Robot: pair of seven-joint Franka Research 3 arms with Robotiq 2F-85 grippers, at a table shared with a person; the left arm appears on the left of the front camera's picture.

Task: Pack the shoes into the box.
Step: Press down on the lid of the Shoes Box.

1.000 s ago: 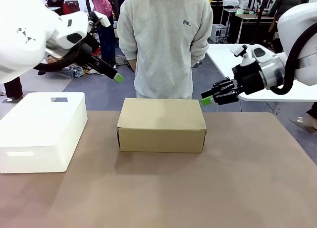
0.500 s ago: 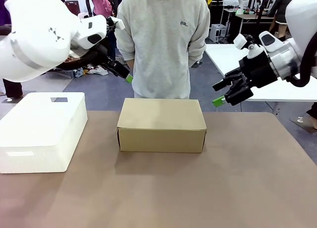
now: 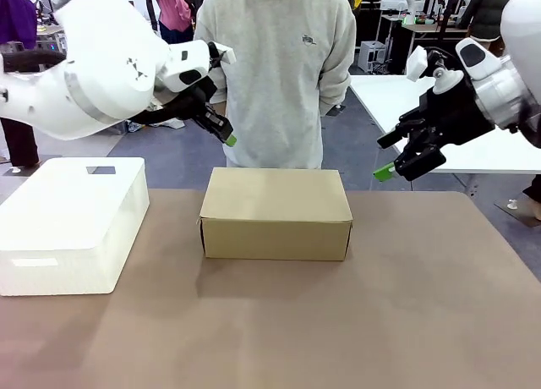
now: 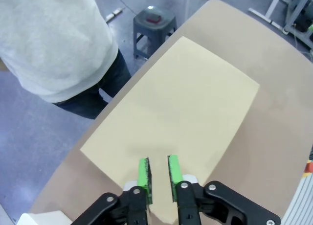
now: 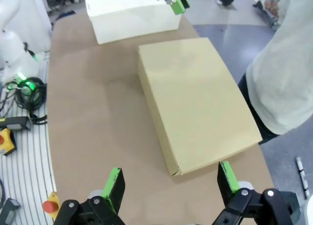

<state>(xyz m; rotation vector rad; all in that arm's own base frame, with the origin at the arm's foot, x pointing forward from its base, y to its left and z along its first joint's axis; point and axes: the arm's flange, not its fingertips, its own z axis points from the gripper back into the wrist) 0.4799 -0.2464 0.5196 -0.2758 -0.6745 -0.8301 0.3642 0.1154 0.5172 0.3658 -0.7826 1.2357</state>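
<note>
While the left gripper (image 4: 158, 173) hung above the box (image 3: 276, 211) with its pads nearly together and empty, the right gripper (image 5: 171, 183) hovered off the box's right end, fingers spread wide. Lid closed, the box sat mid-table (image 3: 406, 321) before a person (image 3: 275, 68).

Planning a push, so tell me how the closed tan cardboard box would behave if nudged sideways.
The closed tan cardboard box sits flat and low, so it would probably slide on the brown table rather than tip. Its thin walls look likely to dent under a hard pinch. Weight cannot be judged.
</note>
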